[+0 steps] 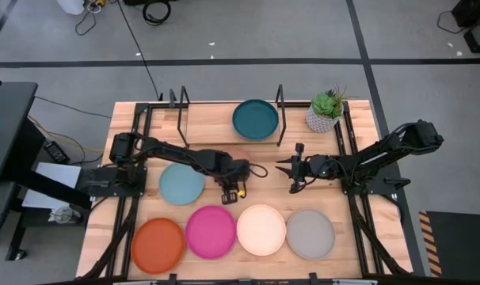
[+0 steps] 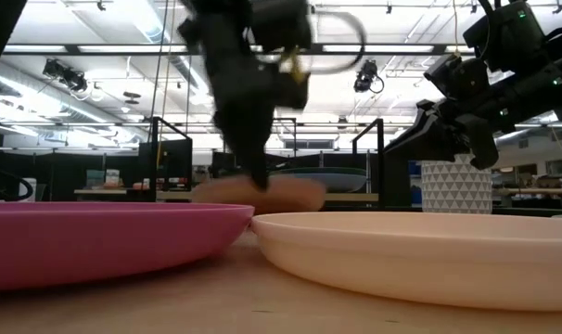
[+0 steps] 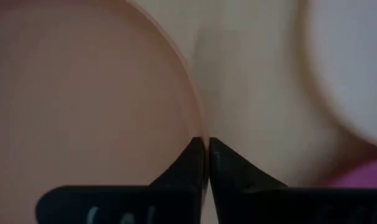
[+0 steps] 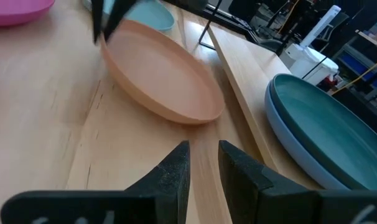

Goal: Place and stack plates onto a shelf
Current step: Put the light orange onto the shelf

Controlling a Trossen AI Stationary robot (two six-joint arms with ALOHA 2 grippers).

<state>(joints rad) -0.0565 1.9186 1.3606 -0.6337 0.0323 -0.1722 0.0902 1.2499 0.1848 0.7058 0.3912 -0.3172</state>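
Note:
The peach plate (image 4: 160,74) lies in front of the shelf (image 1: 208,127), mostly hidden under my left arm in the high view. My left gripper (image 3: 207,146) is shut on its rim. A dark teal plate (image 1: 256,119) sits on a blue plate (image 4: 294,146) on the shelf's right half. My right gripper (image 4: 204,155) hovers open, with a narrow gap, just right of the peach plate and touches nothing. The light blue plate (image 1: 182,184), orange plate (image 1: 157,244), magenta plate (image 1: 211,231), cream-white plate (image 1: 261,229) and grey plate (image 1: 310,233) lie flat on the table. My left gripper pinches the peach plate's rim (image 3: 198,124) on the side toward the table's near edge, one finger inside the rim and one outside. The fingers (image 2: 260,176) come from above, pointing down. The plate is tilted: the held side is raised and the far edge (image 4: 198,115) is down by the shelf board.
A small potted plant (image 1: 325,109) stands at the far right, beside the shelf's right black wire upright (image 1: 280,99). The shelf's left half is bare board. Black frame rails run along both table sides.

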